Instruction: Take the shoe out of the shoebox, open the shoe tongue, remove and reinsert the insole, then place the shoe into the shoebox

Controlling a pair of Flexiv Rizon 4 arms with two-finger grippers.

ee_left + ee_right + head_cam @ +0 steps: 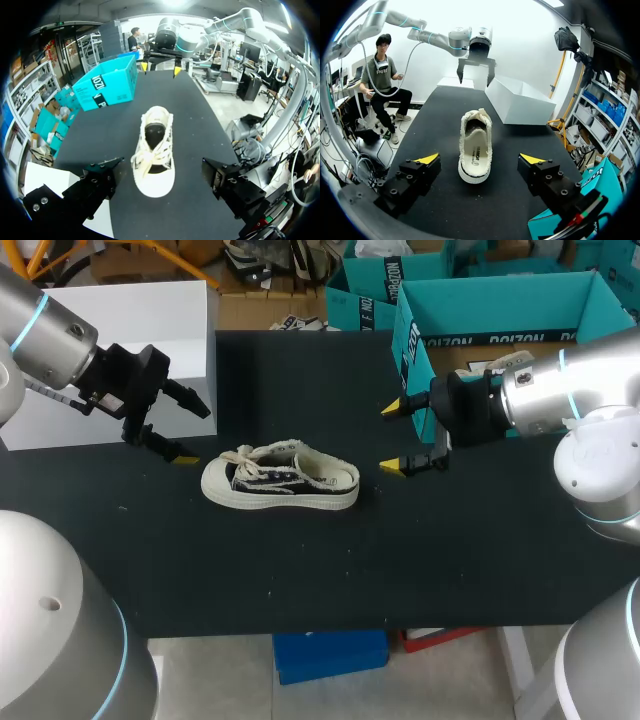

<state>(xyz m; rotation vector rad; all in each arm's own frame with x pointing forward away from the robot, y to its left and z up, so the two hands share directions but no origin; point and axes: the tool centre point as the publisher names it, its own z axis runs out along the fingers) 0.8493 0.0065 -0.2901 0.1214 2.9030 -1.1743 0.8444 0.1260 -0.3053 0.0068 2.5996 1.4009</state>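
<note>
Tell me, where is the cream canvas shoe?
Head view: the cream canvas shoe lies mid-table, between left tool and right tool, outside the teal cardboard shoebox.

1 shoe (pixel 281 478): dark canvas, cream sole and laces, upright on its sole, centre, toe left, heel right. 1 shoebox (pixel 500 310): teal, open-topped, far right

Head camera high behind, looking down on table (pixel 300 570), wrist cameras low, facing each other — all share the shoe (pixel 282 480)
</note>
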